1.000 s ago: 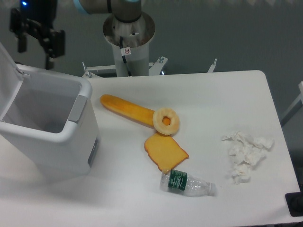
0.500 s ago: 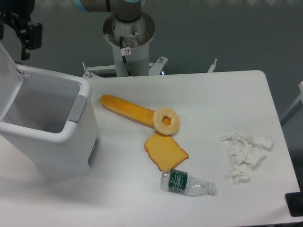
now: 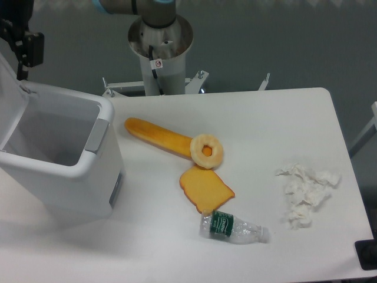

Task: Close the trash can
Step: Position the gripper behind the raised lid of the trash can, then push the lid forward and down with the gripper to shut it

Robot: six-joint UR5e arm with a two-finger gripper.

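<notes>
The trash can (image 3: 68, 177) is a big white boxy bin at the table's left edge. It stands open, with its inside showing. Its white lid (image 3: 8, 103) is tipped up at the far left, partly cut off by the frame. A grey latch tab (image 3: 97, 135) sits on the right rim. My black gripper (image 3: 22, 69) hangs at the top left, just above the bin's back corner and next to the raised lid's upper edge. It is partly out of frame, and I cannot tell how its jaws stand.
On the table lie a long orange bread loaf (image 3: 154, 135), a ring-shaped donut (image 3: 207, 151), an orange toast slice (image 3: 205, 188), a plastic bottle (image 3: 232, 227) and crumpled white tissues (image 3: 305, 191). The arm's base post (image 3: 160, 50) stands behind the table.
My gripper has moved left, from above the bin's back rim to the raised lid's upper edge. The lid and the other objects have not moved.
</notes>
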